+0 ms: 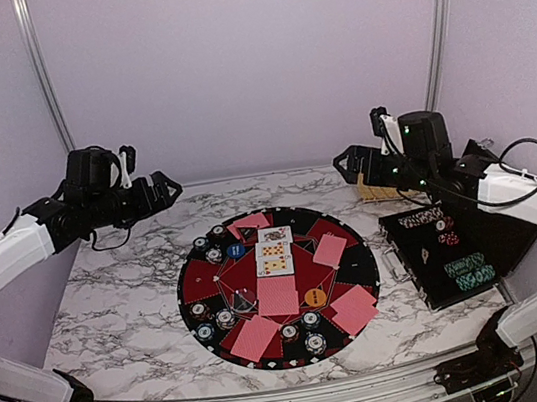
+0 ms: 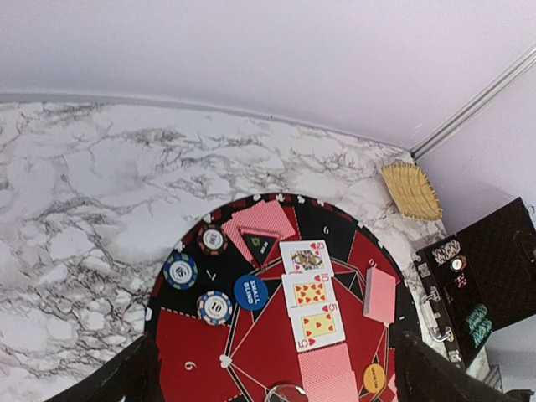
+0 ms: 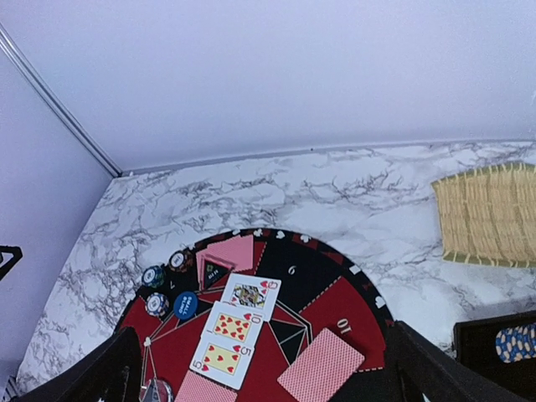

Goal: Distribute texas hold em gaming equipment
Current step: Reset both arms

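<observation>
**Deal looks nearly done, both arms hanging clear**

The left gripper [image 1: 164,188] and right gripper [image 1: 347,162] hover high over the far edge of the marble table [image 1: 112,305], each with its fingers spread wide and nothing between them.

Most of the gear lies on the round mat [image 1: 360,270]:
- Three face-up playing cards [image 1: 274,251], hearts, sit in a row at the centre.
- Pink-red-backed piles [image 1: 254,336] are fanned around them.
- Striped poker chips [image 1: 214,255] stand in small clusters near the rim.
- A blue button [image 1: 236,250] and an orange button [image 1: 314,297] lie between them.

More chips sit in the open black case [image 1: 477,241], just right of the mat. The right-hand pile [image 1: 329,249] shows no chips beside it. If a move remains, it probably calls for the right arm to reach down into the case.
</observation>
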Controlling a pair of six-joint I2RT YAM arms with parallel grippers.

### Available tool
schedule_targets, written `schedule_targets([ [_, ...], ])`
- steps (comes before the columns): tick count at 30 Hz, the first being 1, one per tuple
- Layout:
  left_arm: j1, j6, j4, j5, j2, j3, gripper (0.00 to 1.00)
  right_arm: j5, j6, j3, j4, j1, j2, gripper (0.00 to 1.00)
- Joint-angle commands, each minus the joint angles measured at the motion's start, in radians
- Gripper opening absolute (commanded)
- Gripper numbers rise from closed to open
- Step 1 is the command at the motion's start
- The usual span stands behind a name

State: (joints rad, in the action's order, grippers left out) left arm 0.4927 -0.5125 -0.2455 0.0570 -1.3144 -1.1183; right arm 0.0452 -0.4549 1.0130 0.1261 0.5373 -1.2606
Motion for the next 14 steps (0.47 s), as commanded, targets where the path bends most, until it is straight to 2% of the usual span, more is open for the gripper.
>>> schedule_targets([
  [1, -0.018, 0.087, 0.089, -0.042, 0.044, -0.052, 0.99, 0.149, 0.041, 0.078, -0.075, 0.029, 0.045, 0.98],
  [8, -0.035, 0.135, 0.099, -0.051, 0.048, -0.100, 0.99, 0.246, 0.101, 0.122, -0.080, 0.029, 0.114, 0.98],
  [14, -0.035, 0.129, 0.109, -0.051, 0.033, -0.094, 0.99, 0.255, 0.108, 0.092, -0.082, 0.029, 0.145, 0.98],
])
